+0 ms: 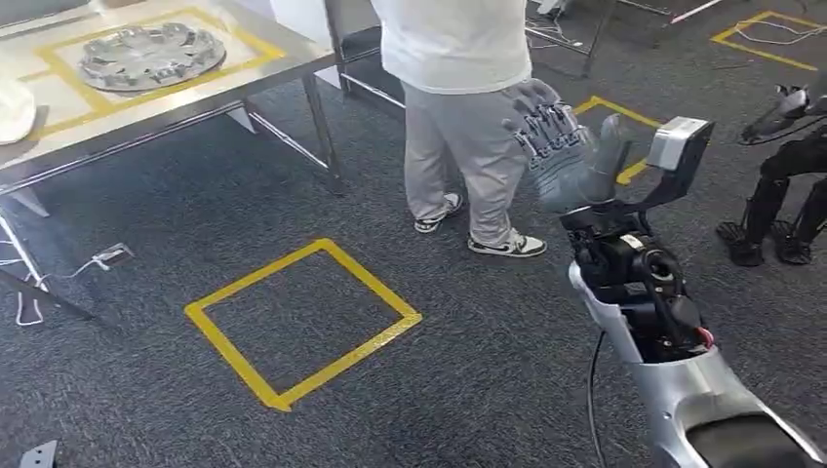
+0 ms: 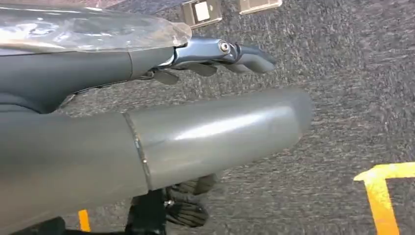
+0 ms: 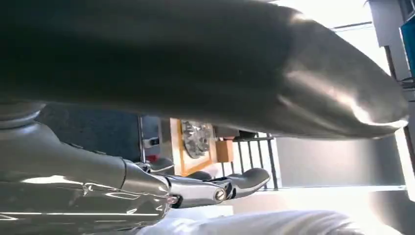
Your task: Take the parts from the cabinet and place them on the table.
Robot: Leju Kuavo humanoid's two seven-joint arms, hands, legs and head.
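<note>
A silver wheel cover [image 1: 151, 54] lies inside a yellow taped square on the pale table [image 1: 117, 122] at the far left; it is also visible past my right hand's fingers [image 3: 195, 139]. My right hand [image 1: 571, 146] is raised in front of me at the right, close to a person's legs, fingers [image 3: 220, 188] stretched out and holding nothing. My left hand [image 2: 220, 93] hangs over the grey carpet, thumb [image 2: 220, 132] and fingers [image 2: 235, 54] extended, with nothing in it. No cabinet is in sight.
A person [image 1: 458, 97] in a white top and grey trousers stands to the right of the table's right end. A yellow taped square [image 1: 302, 322] marks the carpet ahead. Cables and a power strip [image 1: 112, 255] lie under the table. Another dark robot [image 1: 780, 195] stands at the far right.
</note>
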